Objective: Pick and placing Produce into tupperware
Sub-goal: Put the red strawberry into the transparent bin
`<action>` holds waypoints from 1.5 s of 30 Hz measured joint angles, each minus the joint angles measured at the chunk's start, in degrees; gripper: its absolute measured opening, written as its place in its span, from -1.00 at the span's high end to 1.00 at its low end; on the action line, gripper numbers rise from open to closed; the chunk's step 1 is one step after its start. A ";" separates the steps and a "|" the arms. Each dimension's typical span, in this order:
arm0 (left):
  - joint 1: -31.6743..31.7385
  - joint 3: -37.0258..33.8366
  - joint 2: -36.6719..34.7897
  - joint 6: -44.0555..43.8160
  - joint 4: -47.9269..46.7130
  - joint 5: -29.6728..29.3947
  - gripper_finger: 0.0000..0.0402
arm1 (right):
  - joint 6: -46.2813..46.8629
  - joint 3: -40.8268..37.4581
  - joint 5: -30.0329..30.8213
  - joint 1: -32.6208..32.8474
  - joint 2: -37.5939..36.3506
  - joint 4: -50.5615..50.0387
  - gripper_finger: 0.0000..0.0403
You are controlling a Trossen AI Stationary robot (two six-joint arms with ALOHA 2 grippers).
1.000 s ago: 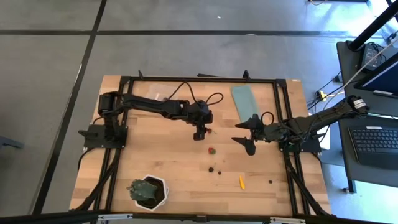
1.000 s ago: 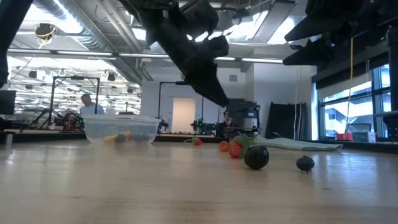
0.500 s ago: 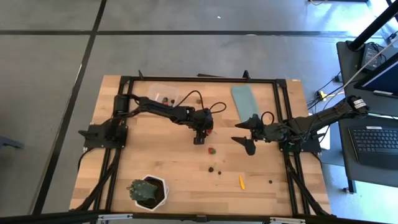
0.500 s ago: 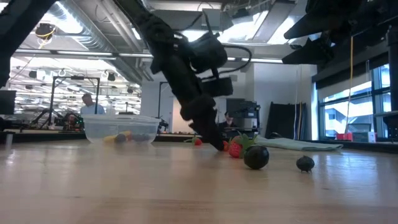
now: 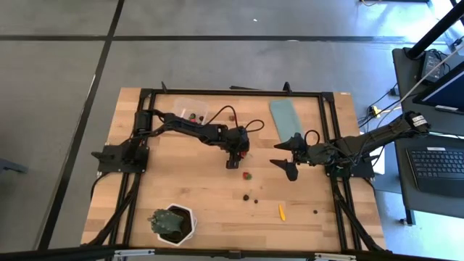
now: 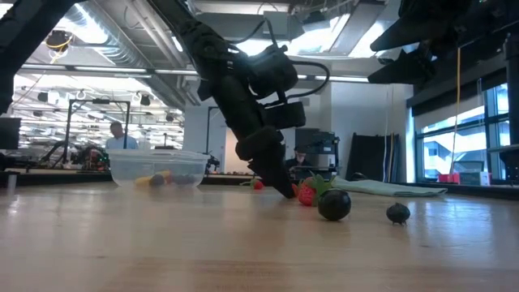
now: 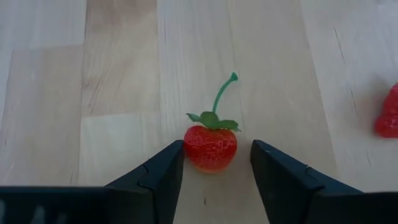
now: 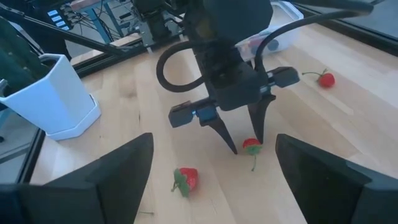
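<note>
step: grasp | left gripper point(image 7: 213, 169) down, jaws narrow, straddling cherry tomato point(image 7: 211, 147), unpinched | next: pinch, lift, carry to tupperware point(image 5: 191, 108) at 10 o'clock | right gripper point(image 5: 288, 155) idle, wide

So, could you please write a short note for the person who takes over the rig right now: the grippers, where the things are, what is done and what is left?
Left gripper: down at the table's middle, fingers open on either side of a small red toy tomato with a green stem, not yet closed on it.
Right gripper: open, waiting above the table's right side, empty.
Small clear plastic tub: at the table's far edge, left of middle; a few small pieces already inside.
Left on the table: a red strawberry piece, another stemmed red piece, three dark round pieces, a yellow-orange piece.
</note>
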 joint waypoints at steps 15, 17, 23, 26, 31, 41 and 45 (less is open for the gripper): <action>-0.07 0.00 0.11 -0.04 0.09 -0.02 0.54 | -0.03 0.00 0.00 0.00 0.00 -0.06 -0.68; -0.07 0.00 0.11 -0.08 0.07 -0.02 0.53 | 0.01 0.00 0.00 0.00 0.00 -0.07 -0.68; -0.07 0.00 0.13 -0.11 0.05 -0.12 0.49 | 0.12 0.00 0.00 0.00 0.00 -0.07 -0.68; -0.04 0.00 0.13 -0.13 0.02 0.51 0.49 | 0.12 0.00 0.00 0.00 0.00 -0.05 -0.68; -0.24 -0.02 0.16 -0.22 -0.02 0.64 0.35 | 0.13 0.00 0.00 0.00 0.00 -0.05 -0.68; -0.55 -0.17 0.18 -0.24 1.11 0.72 0.25 | 0.14 0.00 0.00 0.00 0.02 -0.05 -0.68; -0.57 -0.17 0.22 -0.24 1.73 0.90 0.29 | 0.14 0.02 0.00 0.02 0.02 -0.05 -0.68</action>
